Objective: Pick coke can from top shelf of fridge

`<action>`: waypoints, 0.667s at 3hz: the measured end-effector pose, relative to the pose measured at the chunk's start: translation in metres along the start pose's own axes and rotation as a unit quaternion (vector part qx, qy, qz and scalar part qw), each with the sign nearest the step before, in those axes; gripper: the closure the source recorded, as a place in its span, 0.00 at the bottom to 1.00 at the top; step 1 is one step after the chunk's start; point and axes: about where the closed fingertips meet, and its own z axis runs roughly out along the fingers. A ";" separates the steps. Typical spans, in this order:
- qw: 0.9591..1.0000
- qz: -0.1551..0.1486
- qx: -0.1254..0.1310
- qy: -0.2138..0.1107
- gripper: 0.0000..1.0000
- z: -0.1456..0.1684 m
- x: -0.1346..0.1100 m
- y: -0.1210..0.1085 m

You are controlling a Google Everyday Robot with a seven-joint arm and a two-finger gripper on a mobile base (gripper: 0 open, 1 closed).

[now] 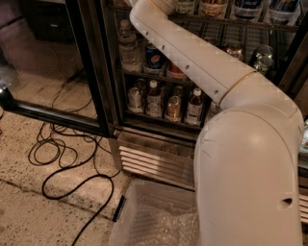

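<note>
The fridge [154, 161] stands ahead with its black-framed glass door [91, 67] swung open to the left. My white arm [192, 57] rises from the lower right, crosses in front of the racks and leaves the picture at the top edge. The gripper is above the frame and out of view. No coke can shows; the top shelf lies above what the view takes in. A blue Pepsi can [153, 56] and a water bottle [129, 48] stand on a middle rack just left of the arm.
Several bottles [154, 98] line the lower rack. More cans [211, 7] stand on a rack near the top edge. Black cables [62, 158] loop over the speckled floor at left. A clear plastic bin [154, 216] with bubble wrap sits below the fridge's louvred base.
</note>
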 end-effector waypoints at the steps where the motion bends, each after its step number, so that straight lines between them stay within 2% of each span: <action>1: 0.999 0.030 0.014 -0.019 1.00 -0.009 -0.019 -0.015; 2: 0.998 0.053 0.018 -0.027 1.00 -0.018 -0.030 -0.019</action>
